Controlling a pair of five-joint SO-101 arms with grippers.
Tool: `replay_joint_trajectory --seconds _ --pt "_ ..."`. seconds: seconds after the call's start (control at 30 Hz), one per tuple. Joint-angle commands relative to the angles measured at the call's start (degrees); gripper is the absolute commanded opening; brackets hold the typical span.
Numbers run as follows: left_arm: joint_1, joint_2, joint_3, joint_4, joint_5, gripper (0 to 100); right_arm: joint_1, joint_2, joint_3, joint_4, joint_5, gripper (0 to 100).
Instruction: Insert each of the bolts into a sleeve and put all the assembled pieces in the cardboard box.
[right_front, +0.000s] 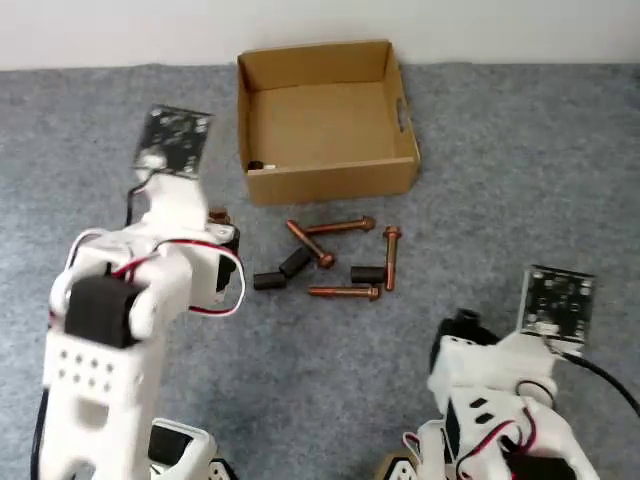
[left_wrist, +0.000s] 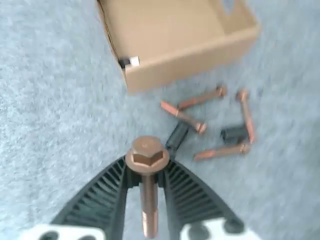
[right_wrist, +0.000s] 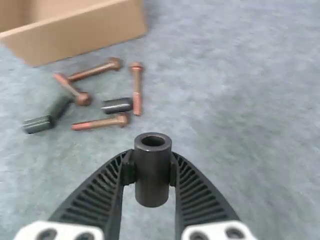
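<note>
Pinching a bolt (left_wrist: 146, 156) by the shank just under its hex head, the left gripper (left_wrist: 147, 167) holds it with the head out past the fingertips and the threaded end back toward the wrist. The right gripper (right_wrist: 151, 164) is pressed onto a black sleeve (right_wrist: 151, 182), whose open bore faces out beyond the fingertips.

From above, the left arm (right_front: 150, 280) stands at the left of the grey table (right_front: 520, 170), just left of the loose parts. The right arm (right_front: 500, 390) sits at the near right, well apart from them.

The open box (right_front: 325, 178) lies at the far middle, with a small dark piece (right_front: 255, 166) in its near left corner. On its near side lie four loose bolts. Two of them (right_front: 340, 227) (right_front: 310, 243) meet at their left ends. One (right_front: 391, 258) at the right runs near to far, and the nearest (right_front: 344, 292) lies left to right. One loose sleeve (right_front: 368, 274) lies between these last two, just beside the right one. Two more sleeves (right_front: 296, 262) (right_front: 270, 281) lie at the left of the group.
</note>
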Motion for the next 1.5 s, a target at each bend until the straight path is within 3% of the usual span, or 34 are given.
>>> replay_joint_trajectory --seconds 0.0,0.23,0.37,0.73,1.23,1.47 --pt "0.5 -6.1 0.3 -4.7 7.2 0 -8.0 -2.4 3.1 -8.1 -1.7 0.8" --pt "1.8 -17.5 5.6 -15.7 9.3 0 -20.5 -4.5 9.1 -21.6 -1.5 0.8" --pt "6.3 -24.6 10.0 -20.2 9.5 0 -26.0 -3.2 10.1 -27.5 -1.2 0.8" --pt "18.1 -35.5 21.4 -38.9 9.4 0 -37.0 7.3 10.2 -41.5 8.5 0.8" --pt "20.7 -35.6 23.6 -39.6 9.4 0 -39.9 11.6 8.2 -49.5 16.7 0.8" --pt "15.1 -35.6 23.6 -39.4 9.6 0 -39.8 9.5 7.2 -49.1 19.4 0.8"
